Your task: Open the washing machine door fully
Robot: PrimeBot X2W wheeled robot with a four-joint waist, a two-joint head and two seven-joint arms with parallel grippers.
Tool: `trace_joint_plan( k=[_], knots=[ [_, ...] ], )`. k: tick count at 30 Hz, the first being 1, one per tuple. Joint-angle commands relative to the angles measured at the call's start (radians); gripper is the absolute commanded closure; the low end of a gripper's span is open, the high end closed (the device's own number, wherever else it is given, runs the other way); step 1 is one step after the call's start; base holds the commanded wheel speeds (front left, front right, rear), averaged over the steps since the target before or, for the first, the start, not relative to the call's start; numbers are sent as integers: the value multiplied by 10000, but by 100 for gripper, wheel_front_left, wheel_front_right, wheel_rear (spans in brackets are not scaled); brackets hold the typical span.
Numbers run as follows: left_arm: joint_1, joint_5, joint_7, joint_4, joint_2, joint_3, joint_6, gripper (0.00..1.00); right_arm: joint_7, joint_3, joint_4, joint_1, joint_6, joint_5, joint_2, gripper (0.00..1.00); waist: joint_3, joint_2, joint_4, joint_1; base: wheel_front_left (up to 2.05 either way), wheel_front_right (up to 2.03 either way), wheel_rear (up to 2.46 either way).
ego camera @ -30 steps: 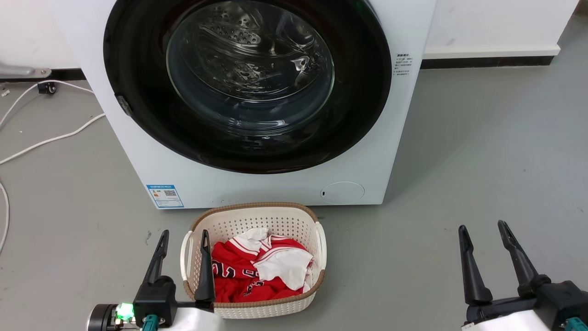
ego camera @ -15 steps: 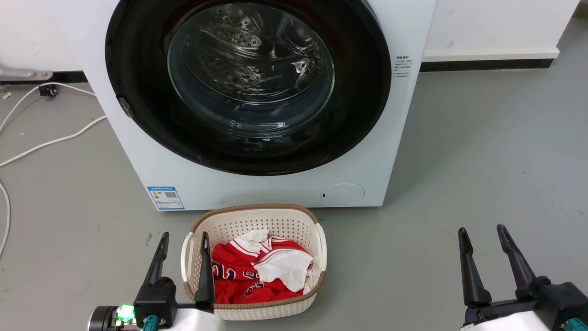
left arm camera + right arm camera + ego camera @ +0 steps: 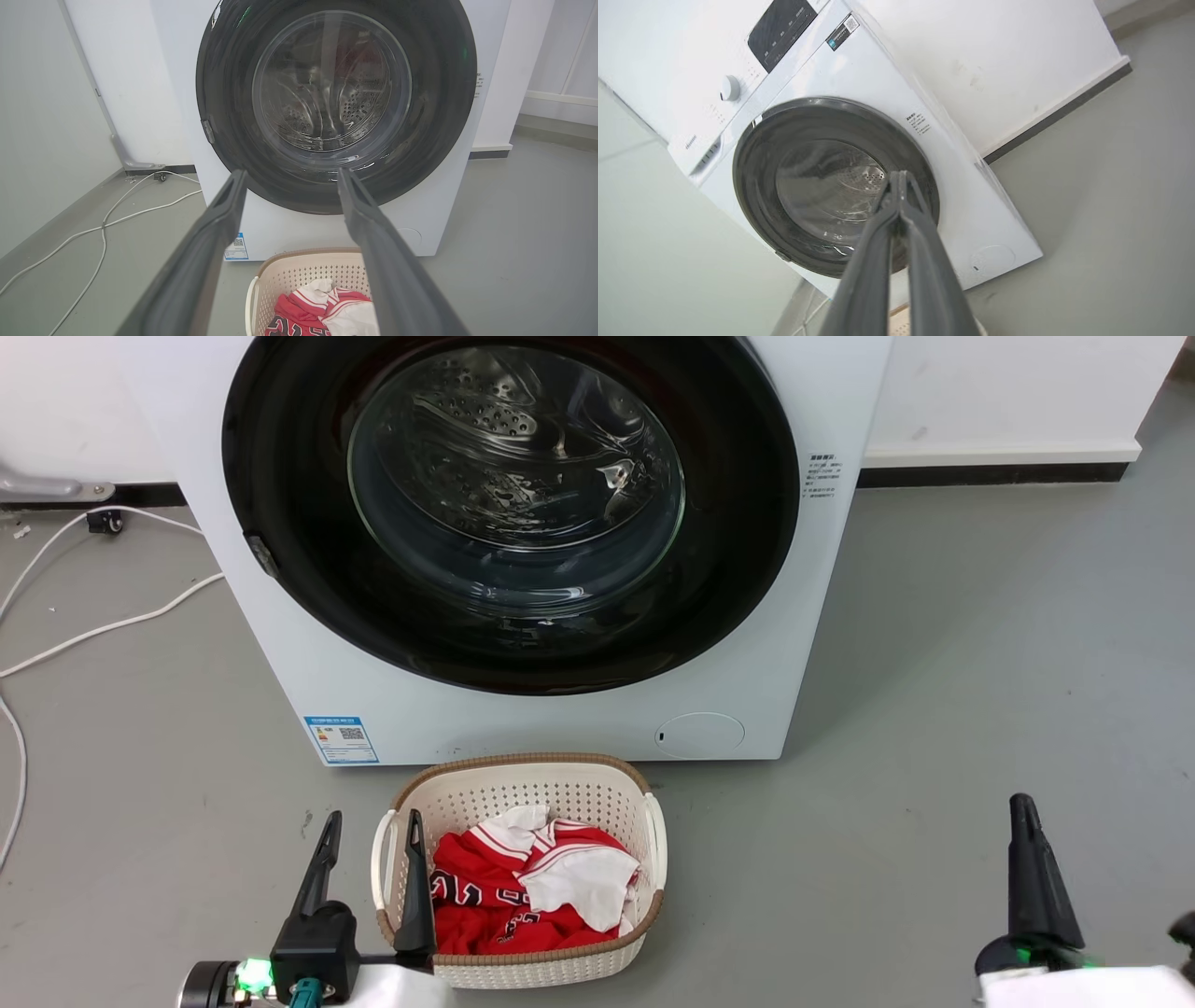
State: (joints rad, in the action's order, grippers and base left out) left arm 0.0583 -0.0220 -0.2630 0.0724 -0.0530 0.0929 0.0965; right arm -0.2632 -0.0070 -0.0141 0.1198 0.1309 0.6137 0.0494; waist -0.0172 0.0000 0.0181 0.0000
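Note:
The washing machine [image 3: 560, 719] is a white front-loader filling the upper middle of the head view. Its washing machine door [image 3: 513, 495], black-rimmed with a clear glass bowl, lies flat against the front, closed. My left gripper [image 3: 373, 817] is open at the lower left, well short of the machine, its right finger over the basket's left edge. My right gripper [image 3: 1022, 803] is at the lower right over bare floor, shut with nothing in it. In the right wrist view the machine [image 3: 859, 79] looks tilted, and the joined tips of the right gripper [image 3: 901, 176] overlap the door [image 3: 817, 186].
A cream laundry basket [image 3: 523, 782] with red and white clothes [image 3: 532, 887] stands on the floor just before the machine. White cables [image 3: 93, 625] trail across the grey floor at the left. A white wall with a dark baseboard [image 3: 990, 476] runs behind.
My right gripper's fingers have come together and its wrist has rolled, so the head view now shows one finger. The left gripper has stayed put. The head camera shifted slightly.

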Motion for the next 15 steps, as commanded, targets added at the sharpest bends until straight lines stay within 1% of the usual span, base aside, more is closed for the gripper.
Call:
trace_joint_plan(
  k=[1, 4, 6, 8, 9, 11, 12, 15],
  knots=[
    [133, -44, -28, 32, 6, -21, -46, 0, -25, 191, 26, -150, -5, 1814, 15, 100, -11, 0, -15, 0, 0, 0, 0],
    [139, -46, -28, 36, 9, -43, -64, 0, -23, 582, 112, -173, -3, 5211, 13, 100, -13, 0, -35, 0, 0, 0, 0],
    [127, -39, -28, 35, 10, -44, -74, 0, -25, 796, -21, -229, -3, 7006, 19, 100, 0, 0, -33, 0, 0, 0, 0],
    [101, -41, -28, 33, 12, -50, -101, 0, -23, 1018, -176, -243, -3, 8067, 18, 100, 19, 0, -26, 0, 0, 0, 0],
    [94, -41, -28, 30, 14, -53, -107, 0, -23, 1083, -305, -262, -3, 8778, 21, 100, 31, 0, -32, 0, 0, 0, 0],
    [83, -37, -28, 26, 14, -66, -111, 0, 86, 1213, -560, -272, -3, 9647, 18, 100, 51, 0, -36, 0, 0, 0, 0],
    [85, -36, -28, 32, 16, -71, -114, 0, 273, 1221, -703, -246, -3, 9996, 18, 100, 60, 0, -39, 0, 0, 0, 0],
    [104, -30, -28, 40, 17, -69, -124, 0, 987, 1064, -969, -75, -3, 10561, 81, 100, 91, 0, -49, 0, 0, 0, 0]
  ],
)
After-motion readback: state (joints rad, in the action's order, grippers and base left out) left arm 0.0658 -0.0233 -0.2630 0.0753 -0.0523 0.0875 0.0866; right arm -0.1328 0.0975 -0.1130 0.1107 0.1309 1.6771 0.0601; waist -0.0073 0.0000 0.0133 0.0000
